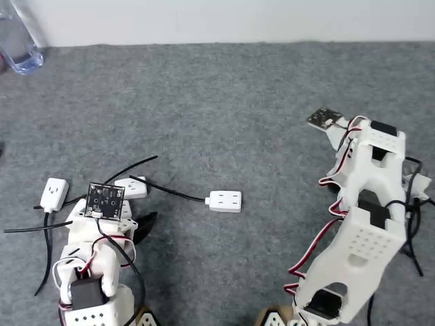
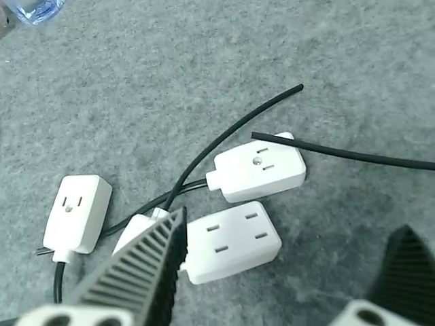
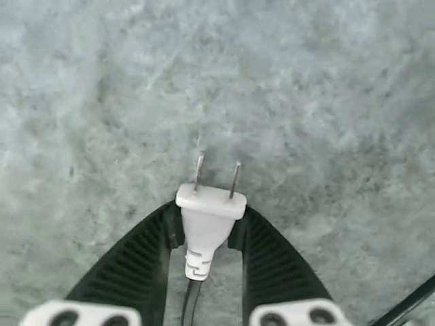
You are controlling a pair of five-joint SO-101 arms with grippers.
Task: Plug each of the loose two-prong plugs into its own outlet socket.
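White plug (image 3: 204, 234) is clamped in the right gripper (image 3: 209, 216). Both black ribbed fingers (image 3: 136, 265) pinch its body from the sides. Its two metal prongs are free and point ahead at the grey-carpeted tabletop (image 3: 306, 81), and its cord runs back between the fingers. Right arm (image 1: 360, 231) stands at the tabletop's right edge, well apart from every socket.

Left gripper (image 2: 292, 234) is wide open and holds nothing. It hangs above a cluster of white sockets near the left edge, toward the near-left corner. Just past its fingertips is a multi-outlet socket (image 2: 231, 241), face up. It lies just beside a second socket (image 2: 262, 166) that has a black cord out of one end. One finger (image 2: 146, 261) partly covers another white piece (image 2: 139, 229); can't tell what it is. Single-outlet socket (image 2: 76, 214) lies off to one side of these with its own cord attached. Loose black cords (image 2: 224, 139) cross the cluster.

Lone socket (image 1: 225, 201) lies near the tabletop's middle, and its cord (image 1: 170, 191) trails back to the cluster. Clear bottle (image 1: 17, 41) sits in the far-left corner.
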